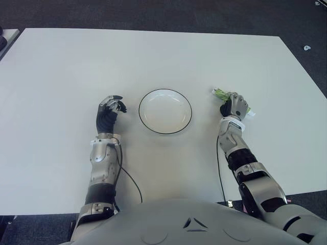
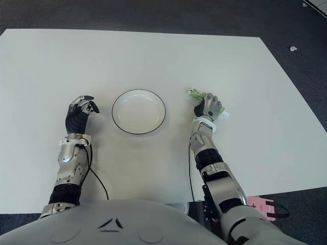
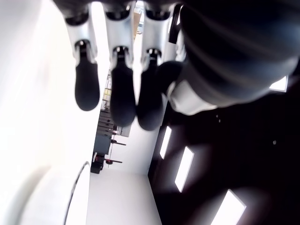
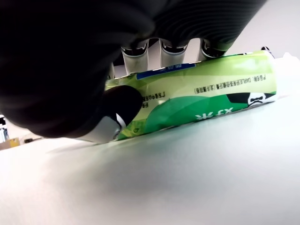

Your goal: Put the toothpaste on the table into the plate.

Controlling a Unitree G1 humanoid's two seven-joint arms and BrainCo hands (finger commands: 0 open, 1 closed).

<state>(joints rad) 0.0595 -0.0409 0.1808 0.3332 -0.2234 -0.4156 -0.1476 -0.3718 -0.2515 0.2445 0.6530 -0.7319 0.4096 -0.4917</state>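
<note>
Right fingers (image 4: 136,52): curled over the toothpaste (image 4: 206,96), thumb beneath.
Toothpaste: on the table (image 1: 61,76), right of the plate (image 1: 165,111).
Left hand (image 1: 109,113): left of plate, fingers loosely curled, holding nothing.

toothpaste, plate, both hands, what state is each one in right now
toothpaste tube: lying on the table, right of the plate, fingers around it
plate: upright, nothing in it
right hand: not yet closed on the tube, low at the table
left hand: left of the plate, fingers loosely curled, holding nothing
</note>
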